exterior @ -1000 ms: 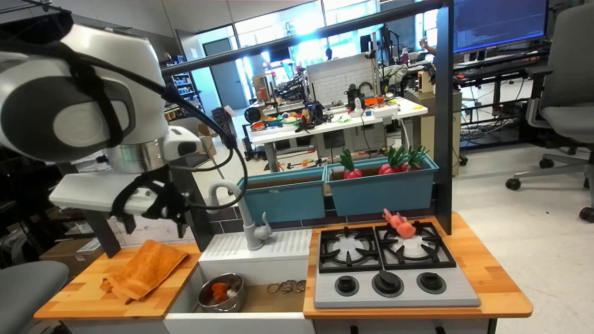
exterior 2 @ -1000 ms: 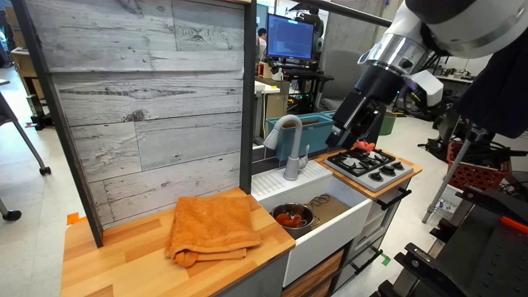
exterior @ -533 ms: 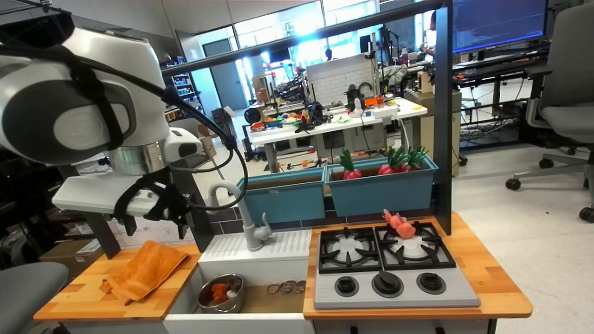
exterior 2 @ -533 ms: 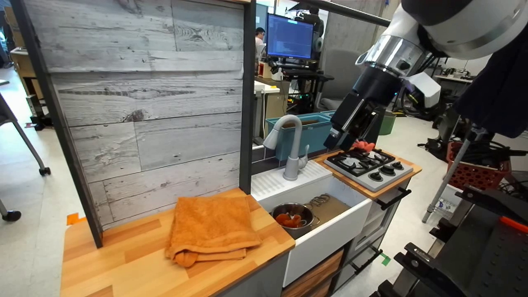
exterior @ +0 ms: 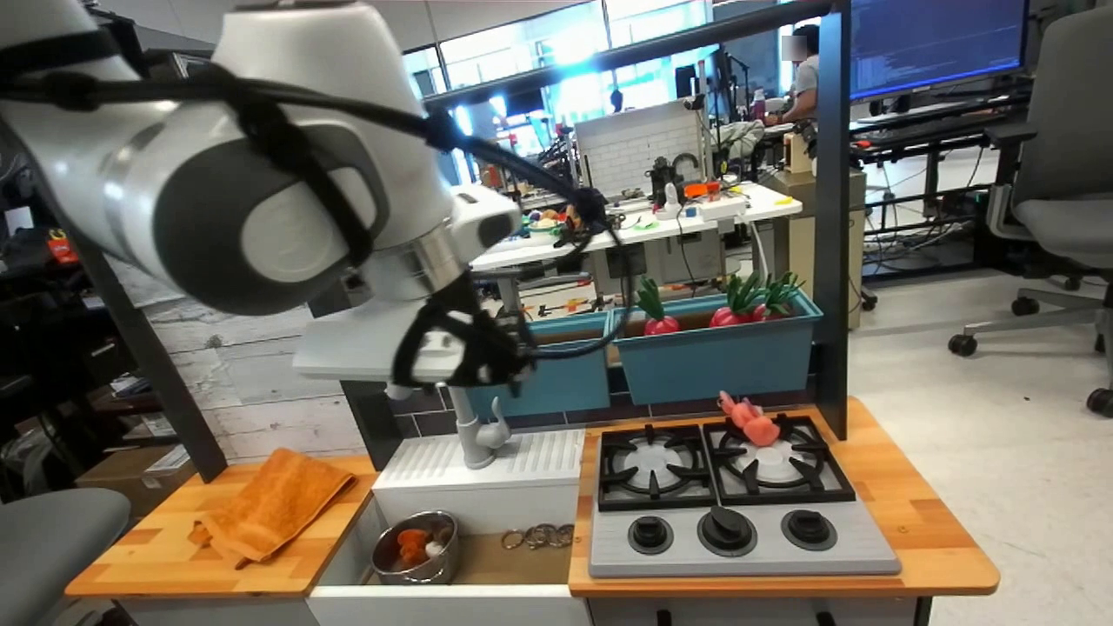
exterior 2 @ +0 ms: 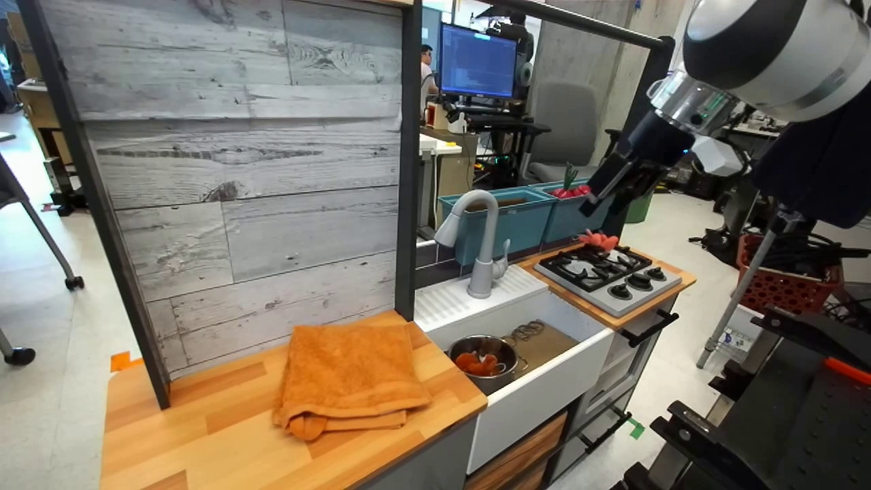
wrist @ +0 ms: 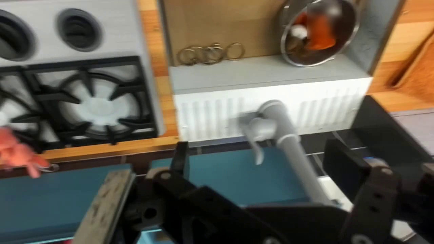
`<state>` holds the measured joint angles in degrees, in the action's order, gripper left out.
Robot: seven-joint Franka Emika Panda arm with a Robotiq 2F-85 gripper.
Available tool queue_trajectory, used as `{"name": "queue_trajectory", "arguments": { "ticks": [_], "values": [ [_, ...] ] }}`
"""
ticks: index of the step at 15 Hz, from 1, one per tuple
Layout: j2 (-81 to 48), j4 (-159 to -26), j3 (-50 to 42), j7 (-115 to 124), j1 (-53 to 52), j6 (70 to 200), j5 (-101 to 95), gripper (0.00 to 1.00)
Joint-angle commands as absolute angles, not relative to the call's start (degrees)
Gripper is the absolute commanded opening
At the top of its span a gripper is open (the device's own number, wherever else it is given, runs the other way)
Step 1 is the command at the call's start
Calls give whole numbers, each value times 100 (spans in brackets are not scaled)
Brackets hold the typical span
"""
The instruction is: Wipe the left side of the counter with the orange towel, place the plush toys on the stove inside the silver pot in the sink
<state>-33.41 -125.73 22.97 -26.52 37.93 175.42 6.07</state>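
Only the wrist view lets me read the gripper (wrist: 261, 159): its black fingers (wrist: 181, 158) are spread wide apart. In an exterior view the white arm (exterior: 287, 235) ends in blur, finger spacing unreadable to me; that blur covers the spout of the grey faucet (exterior 2: 488, 235), whose full hooked neck I get in an exterior view. The wrist view adds its base and lever from above. The coral-pink plush toy (exterior: 755, 426) lies over the back edge of the black pronged grate (exterior: 787, 499) farther from the sink (exterior: 452, 606), on the stove (exterior: 683, 556); clear in both exterior views, cut off at the border of the wrist view. The silver pot (exterior: 439, 569) stands in the sink at the end away from the stove; looking down, I see an orange piece (wrist: 320, 34) and a white round piece (wrist: 299, 32) inside, too blurred to name. Thin metal rings (wrist: 210, 55) lie on the tan sink floor by the back wall, most distinct from above. The orange towel (exterior 2: 350, 371): napped, folded in layers, one front corner bunched, on the wooden counter (exterior 2: 224, 435) near its back edge, across the sink from the stove; the wrist view catches only a corner. The panel (exterior 2: 238, 218) behind it: grey, plank-patterned. The planter (exterior: 713, 365): smooth, teal, straight-sided, holding three round red radishes (exterior: 661, 326) with green tops.
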Motion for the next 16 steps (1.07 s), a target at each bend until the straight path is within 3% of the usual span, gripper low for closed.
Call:
{"name": "queue_trajectory", "arguments": {
  "ticks": [1,6,7,8,12,16],
  "values": [
    [-3860,-11619,1530,-2225,3853,17392,537,100],
    [-5063,-9972,973,-1467,3981,17293,824,100],
    [-5135,-9903,1304,-1438,4205,17446,915,100],
    [-4766,-10449,996,-1529,4050,17410,623,100],
    [-5111,-9987,1189,-1378,4135,17417,699,100],
    [-5475,-9378,241,-1058,3284,17639,456,100]
  ]
}}
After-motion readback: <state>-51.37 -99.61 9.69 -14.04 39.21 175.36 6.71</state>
